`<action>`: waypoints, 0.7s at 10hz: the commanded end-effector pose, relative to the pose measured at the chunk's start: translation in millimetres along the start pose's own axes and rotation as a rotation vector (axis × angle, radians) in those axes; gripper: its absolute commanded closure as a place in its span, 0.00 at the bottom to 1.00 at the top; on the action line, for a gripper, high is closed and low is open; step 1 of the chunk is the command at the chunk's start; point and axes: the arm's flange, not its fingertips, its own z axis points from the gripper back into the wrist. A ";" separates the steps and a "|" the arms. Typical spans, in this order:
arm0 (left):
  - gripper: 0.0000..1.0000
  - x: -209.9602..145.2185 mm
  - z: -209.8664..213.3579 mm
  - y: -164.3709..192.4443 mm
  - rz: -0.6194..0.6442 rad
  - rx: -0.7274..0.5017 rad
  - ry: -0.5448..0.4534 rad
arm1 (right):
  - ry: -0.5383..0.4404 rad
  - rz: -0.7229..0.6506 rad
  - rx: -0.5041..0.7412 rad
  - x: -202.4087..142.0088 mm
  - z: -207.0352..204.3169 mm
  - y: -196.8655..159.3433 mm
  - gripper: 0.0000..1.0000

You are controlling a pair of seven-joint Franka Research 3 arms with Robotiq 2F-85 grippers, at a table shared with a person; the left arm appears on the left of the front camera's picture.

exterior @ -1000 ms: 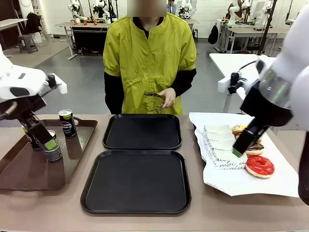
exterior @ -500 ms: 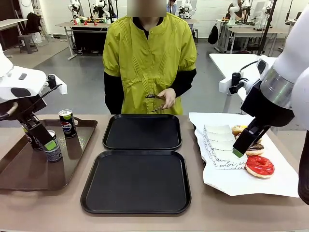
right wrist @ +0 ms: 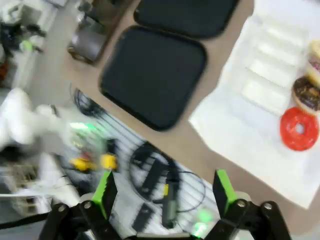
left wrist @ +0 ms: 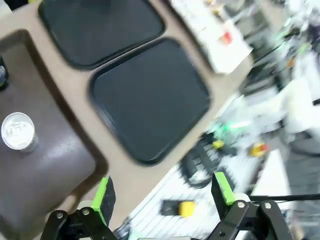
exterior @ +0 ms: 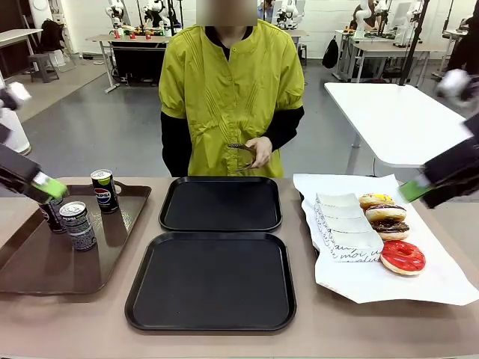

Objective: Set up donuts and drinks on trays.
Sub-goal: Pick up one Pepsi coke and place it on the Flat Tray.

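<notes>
Two black trays lie mid-table, the far tray (exterior: 221, 203) and the near tray (exterior: 212, 280), both bare. Three dark cans stand on the brown tray (exterior: 45, 262): one (exterior: 78, 225) in front, one (exterior: 103, 191) behind, and one (exterior: 51, 215) partly hidden by my left arm. My left gripper (exterior: 46, 187) hovers up and left of them, blurred; the left wrist view shows it open (left wrist: 164, 192) and empty above a can top (left wrist: 18, 131). Yellow (exterior: 376, 200), chocolate (exterior: 388, 215) and red donuts (exterior: 403, 256) lie on white paper beside white boxes (exterior: 344, 224). My right gripper (exterior: 413, 191), open (right wrist: 165, 192), is raised to their right.
The person stands at the far edge holding tongs (exterior: 241, 153) in one hand. The white paper (exterior: 374, 288) covers the table's right part. In the right wrist view the near tray (right wrist: 154, 75) and red donut (right wrist: 299, 129) lie far below, with cables (right wrist: 150, 175) beyond the table edge.
Both arms pulled up and outward. My left gripper left the front can, which still stands on the brown tray. My right gripper rose away from the boxes and donuts.
</notes>
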 end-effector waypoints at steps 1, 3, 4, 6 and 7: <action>0.00 -23.9 24.0 27.3 0.256 -0.299 -0.257 | -0.213 -0.240 0.231 -70.4 -5.8 -47.6 0.00; 0.00 -49.2 46.8 53.5 0.345 -0.360 -0.334 | -0.298 -0.360 0.296 -103.8 13.3 -92.7 0.00; 0.00 -57.1 54.6 61.5 0.372 -0.361 -0.337 | -0.315 -0.403 0.316 -113.4 19.4 -115.9 0.00; 0.00 -71.2 64.9 76.2 0.415 -0.366 -0.327 | -0.302 -0.423 0.349 -123.4 27.5 -155.5 0.00; 0.00 -80.3 65.0 90.3 0.453 -0.372 -0.319 | -0.289 -0.419 0.335 -126.5 32.7 -170.8 0.00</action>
